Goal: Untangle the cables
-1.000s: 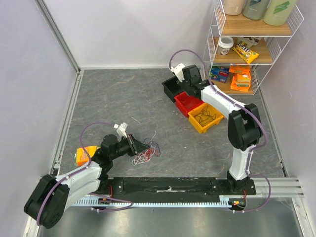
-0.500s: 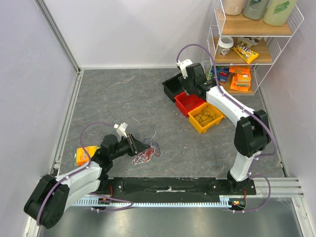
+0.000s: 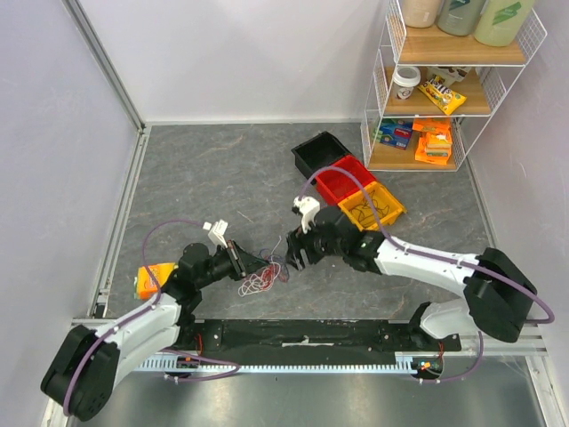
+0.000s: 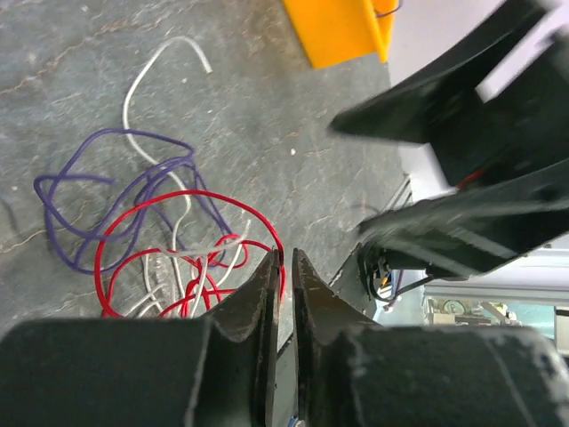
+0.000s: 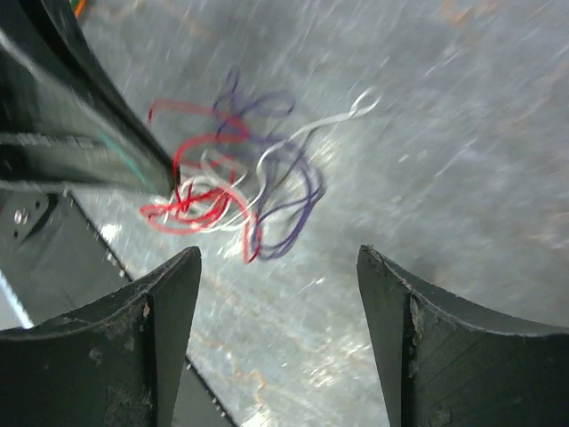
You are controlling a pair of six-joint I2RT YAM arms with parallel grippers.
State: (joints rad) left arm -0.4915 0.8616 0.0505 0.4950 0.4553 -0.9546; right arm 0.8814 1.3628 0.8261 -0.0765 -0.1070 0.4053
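From above, the cables [image 3: 264, 280] lie tangled on the counter [image 3: 204, 178] at the tip of our left end effector [image 3: 255, 265], with the right end effector [image 3: 293, 253] near.

Left wrist: our jaws look pinched together on a red loop.

Right wrist: our jaws are spread wide, with the tangle just ahead. The strands look light and floppy, so we would take a free purple loop.

grey stone-look floor [image 3: 222, 178], white walls [image 3: 240, 53], wire shelf [image 3: 458, 80]

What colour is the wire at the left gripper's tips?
Red: the thin red wire loop shows best in the left wrist view.
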